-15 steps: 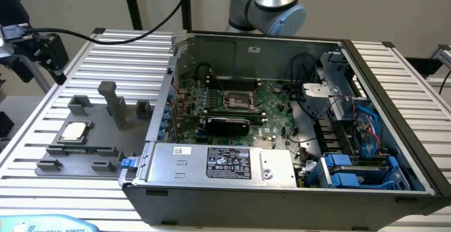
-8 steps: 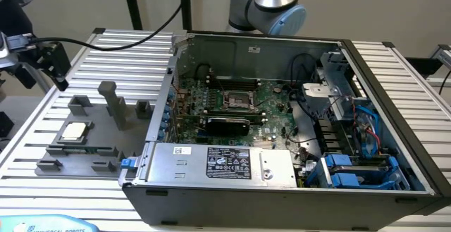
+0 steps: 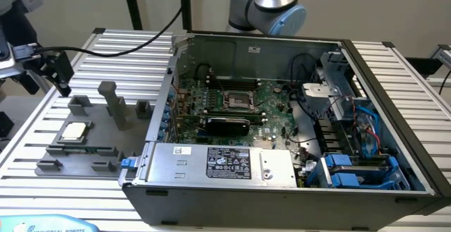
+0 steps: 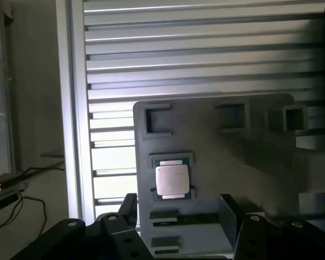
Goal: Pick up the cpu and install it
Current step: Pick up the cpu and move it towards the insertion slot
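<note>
Claw (image 4: pixel 179 208) open, above cpu (image 4: pixel 172 180) | cpu seated in fixture (image 4: pixel 233 162) | 9 o'clock of case (image 3: pixel 282 205), exterior view

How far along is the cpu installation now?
Nothing looks done: the cpu lies in its grey fixture, outside the computer case. In hand: the open pincer hangs near it, holding nothing. Left: the pickup and the seating in the motherboard socket, which looks empty.
</note>
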Robot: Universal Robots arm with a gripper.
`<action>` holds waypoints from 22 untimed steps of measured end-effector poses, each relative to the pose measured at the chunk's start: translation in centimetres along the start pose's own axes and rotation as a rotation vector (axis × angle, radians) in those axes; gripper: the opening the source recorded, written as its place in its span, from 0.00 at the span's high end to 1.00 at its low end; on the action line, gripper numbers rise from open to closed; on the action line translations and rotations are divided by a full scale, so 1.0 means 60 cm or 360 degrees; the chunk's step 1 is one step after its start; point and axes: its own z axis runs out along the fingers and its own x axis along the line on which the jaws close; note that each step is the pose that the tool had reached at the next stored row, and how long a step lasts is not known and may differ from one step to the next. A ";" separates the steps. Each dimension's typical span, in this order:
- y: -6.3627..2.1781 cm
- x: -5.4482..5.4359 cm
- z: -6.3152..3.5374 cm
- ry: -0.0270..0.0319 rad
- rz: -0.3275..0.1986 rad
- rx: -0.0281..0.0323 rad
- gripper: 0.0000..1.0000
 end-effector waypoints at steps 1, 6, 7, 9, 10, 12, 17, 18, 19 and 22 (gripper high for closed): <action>0.000 0.000 0.003 0.00001 0.0000 0.00001 0.29; -0.002 0.000 0.018 -0.00001 0.0000 0.00000 0.29; -0.002 0.000 0.021 0.00000 0.0000 0.00000 0.29; -0.002 0.000 0.027 0.00001 0.0000 0.00001 0.29; -0.003 0.000 0.030 0.00001 0.0000 0.00000 0.29; -0.004 0.000 0.036 0.00000 0.0000 -0.00001 0.29; -0.005 0.001 0.051 0.00000 0.0000 0.00000 0.29; -0.005 0.001 0.054 0.00001 0.0000 0.00001 0.29; -0.005 0.001 0.057 0.00001 0.0000 0.00001 0.29; -0.006 0.001 0.066 0.00000 0.0000 0.00000 0.29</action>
